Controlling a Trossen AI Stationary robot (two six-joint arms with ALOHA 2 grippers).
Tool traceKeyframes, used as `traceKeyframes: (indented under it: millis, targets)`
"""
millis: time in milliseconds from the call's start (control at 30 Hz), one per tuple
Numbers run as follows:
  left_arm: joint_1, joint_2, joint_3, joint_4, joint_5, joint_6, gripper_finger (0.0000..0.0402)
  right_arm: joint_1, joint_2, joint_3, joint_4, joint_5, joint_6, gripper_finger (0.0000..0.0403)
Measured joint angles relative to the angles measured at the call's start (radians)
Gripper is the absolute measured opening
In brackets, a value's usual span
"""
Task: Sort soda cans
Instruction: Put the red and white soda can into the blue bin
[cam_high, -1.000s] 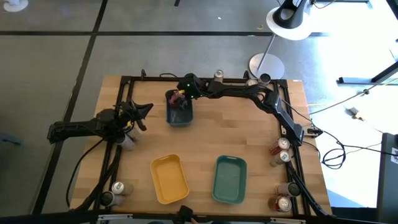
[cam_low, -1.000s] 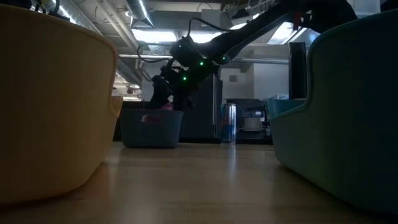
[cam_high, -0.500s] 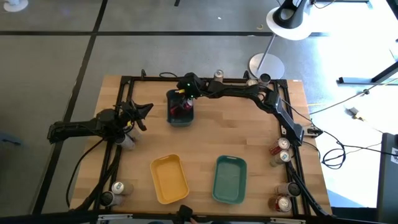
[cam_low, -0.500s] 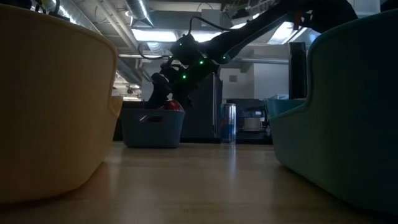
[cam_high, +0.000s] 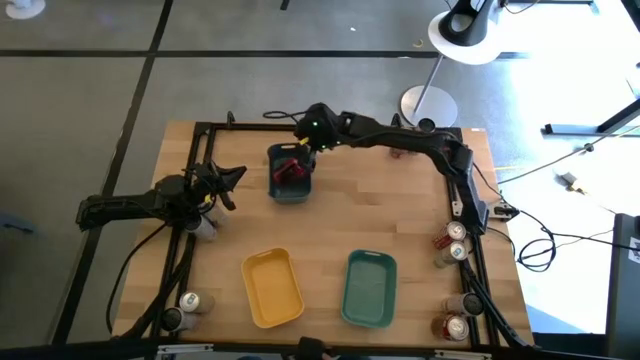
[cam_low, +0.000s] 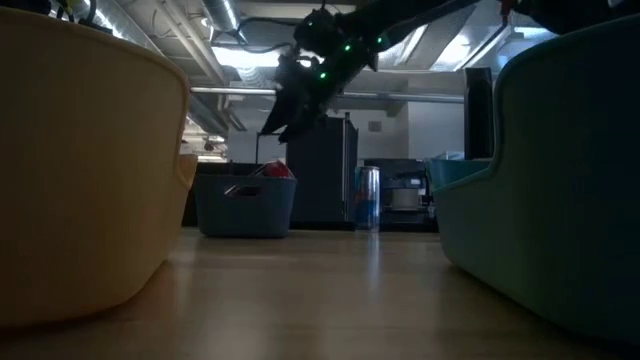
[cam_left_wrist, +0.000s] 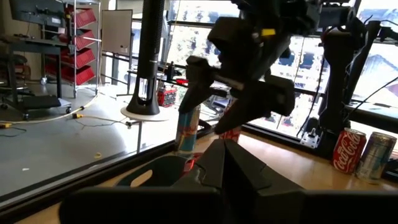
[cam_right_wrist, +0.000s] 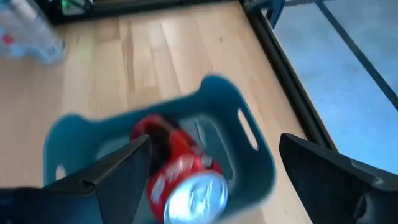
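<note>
With a red soda can (cam_right_wrist: 177, 171) lying in the dark blue tray (cam_high: 290, 178) at twelve o'clock on the tabletop (cam_high: 400, 215), the right pincer (cam_high: 303, 150) hovers above it wide open and empty; the left pincer (cam_high: 228, 180), closed, waits at nine o'clock.

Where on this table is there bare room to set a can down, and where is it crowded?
Bare wood spans the middle of the table, bordered by the dark blue tray, the yellow tray and the teal tray. Those two trays are empty. Cans crowd the right edge; the left gripper hangs at the left edge.
</note>
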Motion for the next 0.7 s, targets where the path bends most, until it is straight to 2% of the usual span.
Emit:
traceKeyframes:
  millis: [167,333,400,700]
  targets:
    - [0.000,0.000,0.000,-0.001,0.000,0.000,0.0000,-0.001,-0.003,-0.003,-0.076,-0.008,-0.082,0.0351]
    - [0.000,0.000,0.000,-0.001,0.000,0.000,0.0000,-0.025,0.009,-0.083,0.069,-0.094,-0.089,0.0351]
    - [0.000,0.000,0.000,-0.001,0.000,0.000,0.0000,-0.036,0.009,-0.121,0.134,-0.096,-0.067,0.0351]
    - [0.000,0.000,0.000,-0.003,0.000,0.004,0.0000,-0.045,0.011,-0.164,0.145,-0.097,-0.073,0.0351]
